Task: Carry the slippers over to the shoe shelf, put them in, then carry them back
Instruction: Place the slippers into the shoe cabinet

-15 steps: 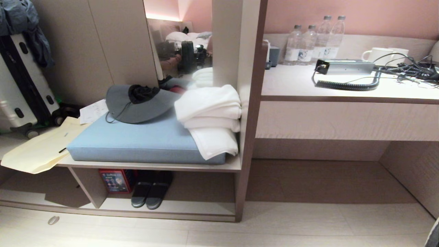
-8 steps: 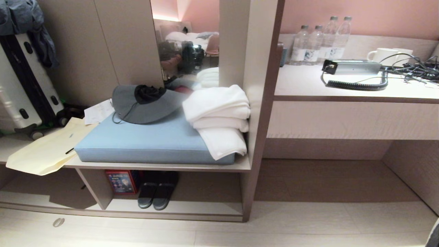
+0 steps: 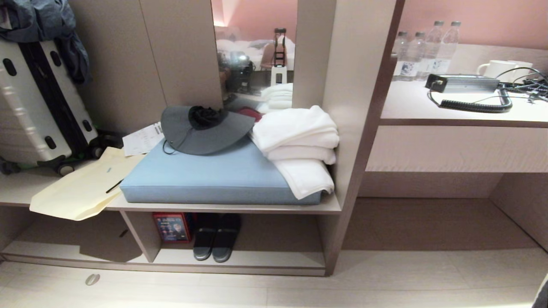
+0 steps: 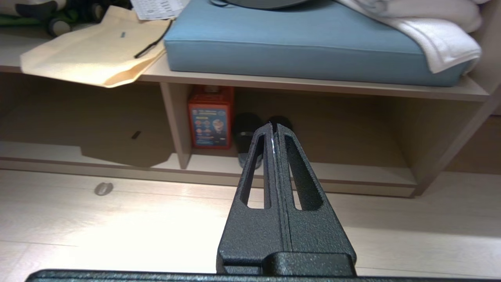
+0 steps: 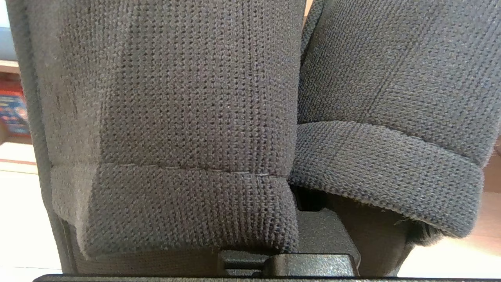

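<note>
Two matte dark grey knitted slippers [image 5: 176,98] fill the right wrist view, side by side with their wide bands toward the camera. My right gripper [image 5: 321,232] is shut on them, and its fingers are hidden behind the fabric. The shoe shelf [image 3: 274,259] is the low beige cubby under the bench, split by an upright divider [image 3: 139,233]. It shows in the left wrist view too, where my left gripper [image 4: 273,126] is shut and empty, held above the floor and pointing at the cubby [image 4: 352,174]. Neither gripper shows in the head view.
Another dark, glossier pair of slippers [image 3: 216,239] and a red box [image 3: 172,227] stand in the cubby beside the divider. The bench above holds a blue cushion [image 3: 214,179], a grey hat, white towels [image 3: 299,145] and a cream bag. A suitcase stands on the left, a desk [image 3: 462,115] on the right.
The whole head view has slid to the right, so the camera has moved. Nothing on the bench or in the cubby has moved.
</note>
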